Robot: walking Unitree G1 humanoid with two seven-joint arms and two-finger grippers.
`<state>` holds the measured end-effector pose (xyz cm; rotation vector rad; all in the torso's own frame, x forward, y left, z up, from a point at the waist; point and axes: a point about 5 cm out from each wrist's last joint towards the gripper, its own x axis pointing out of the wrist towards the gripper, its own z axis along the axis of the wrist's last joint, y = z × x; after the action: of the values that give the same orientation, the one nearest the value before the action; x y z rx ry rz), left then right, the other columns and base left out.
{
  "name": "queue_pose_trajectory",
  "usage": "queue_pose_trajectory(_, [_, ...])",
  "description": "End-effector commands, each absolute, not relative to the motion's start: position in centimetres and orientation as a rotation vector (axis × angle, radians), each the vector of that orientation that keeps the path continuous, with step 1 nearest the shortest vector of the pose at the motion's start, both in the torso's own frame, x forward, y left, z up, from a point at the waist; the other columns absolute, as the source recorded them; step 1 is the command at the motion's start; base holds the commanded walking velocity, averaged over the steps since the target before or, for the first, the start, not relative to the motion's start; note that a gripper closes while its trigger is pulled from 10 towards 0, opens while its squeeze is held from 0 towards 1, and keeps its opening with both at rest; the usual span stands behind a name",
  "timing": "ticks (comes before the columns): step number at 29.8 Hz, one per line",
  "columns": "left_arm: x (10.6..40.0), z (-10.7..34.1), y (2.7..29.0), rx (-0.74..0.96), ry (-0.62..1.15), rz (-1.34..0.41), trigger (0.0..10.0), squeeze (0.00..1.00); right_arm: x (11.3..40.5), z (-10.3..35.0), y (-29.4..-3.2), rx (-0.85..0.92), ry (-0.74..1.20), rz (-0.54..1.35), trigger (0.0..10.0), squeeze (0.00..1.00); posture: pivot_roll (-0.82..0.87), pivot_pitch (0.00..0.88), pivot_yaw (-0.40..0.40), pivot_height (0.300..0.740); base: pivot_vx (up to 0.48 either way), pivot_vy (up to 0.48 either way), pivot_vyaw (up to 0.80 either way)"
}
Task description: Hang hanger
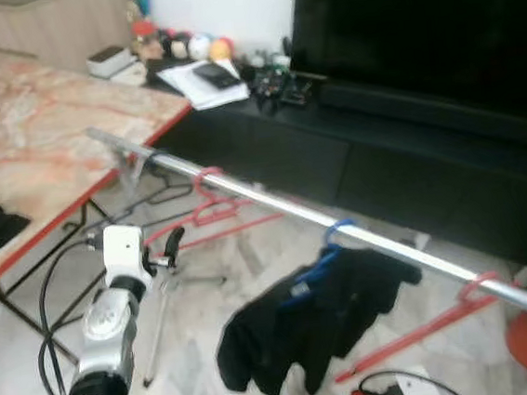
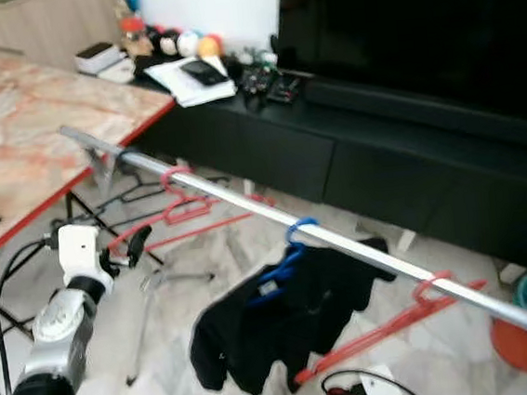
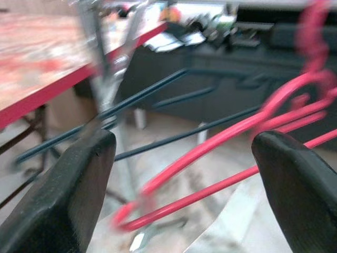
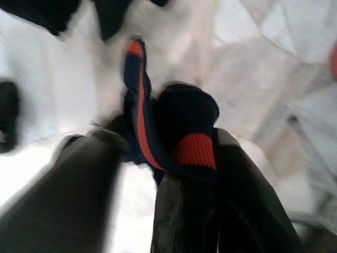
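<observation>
rail: silver rail (image 1: 273,204) runs from the marble table (image 1: 24,136) end down toward your right, in front of the black TV cabinet (image 1: 382,167).
on rail now: four hangers hooked. Black hanger and red hanger (image 1: 210,205) near the table end, blue hanger (image 1: 329,247) carrying a black garment (image 1: 308,319) mid-rail, second red hanger (image 1: 443,316) toward the far right end.
progress: you look late in the task, or between hangers. The nearest red hanger is already hooked over the rail. I see no loose hanger waiting, so I can't say what's left to hang.
left gripper (image 1: 163,254): raised, just short of the rail near the table end, below and beside the first red hanger. Fingers spread wide, nothing between them.
hanger vs jaws: in the left wrist view the red hanger's arms (image 3: 237,153) cross the gap ahead of the fingertips, beyond them, not touching either pad. The hook sits up near the right-hand finger's side of that picture. Frame is blurred, so depth is a guess.
right gripper (image 4: 158,158): pointing down at the floor, clamped on a dark navy cloth with red stripes (image 4: 179,132). It could be a sock, too blurred to confirm. Not a hanger.
risk: expect that cloth to be in your way if the right arm has to handle a hanger.
</observation>
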<state>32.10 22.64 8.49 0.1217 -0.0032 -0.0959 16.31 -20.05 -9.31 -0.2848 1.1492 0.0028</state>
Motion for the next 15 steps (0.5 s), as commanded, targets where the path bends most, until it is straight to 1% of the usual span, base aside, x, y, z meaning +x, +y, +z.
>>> queue_pose_trajectory(1, [32.63,9.25,21.4,0.127,-0.031,-0.134,10.0,0.0,15.92,-9.36,-20.71,-0.275,1.156,-0.023,10.0,0.0,0.03,0.0,-0.055,0.74,0.0,0.0,0.0])
queue_pose_trajectory(9, [32.62,9.47,21.08,0.105,-0.033,-0.145,10.0,0.0,15.86,-9.38,-20.72,-0.255,1.153,-0.046,10.0,0.0,0.03,0.0,-0.055,0.74,0.0,0.0,0.0])
queue_pose_trajectory(11, [32.64,9.5,20.94,0.105,-0.029,-0.158,10.0,0.0,15.85,-9.39,-20.73,-0.257,1.155,-0.046,10.0,0.0,0.03,0.0,-0.055,0.74,0.0,0.0,-0.56])
queue_pose_trajectory(15, [32.66,9.6,20.68,0.1,-0.028,-0.173,10.0,0.0,15.86,-9.39,-20.73,-0.261,1.157,-0.042,10.0,0.0,0.04,0.0,-0.056,0.74,0.0,0.0,-0.8])
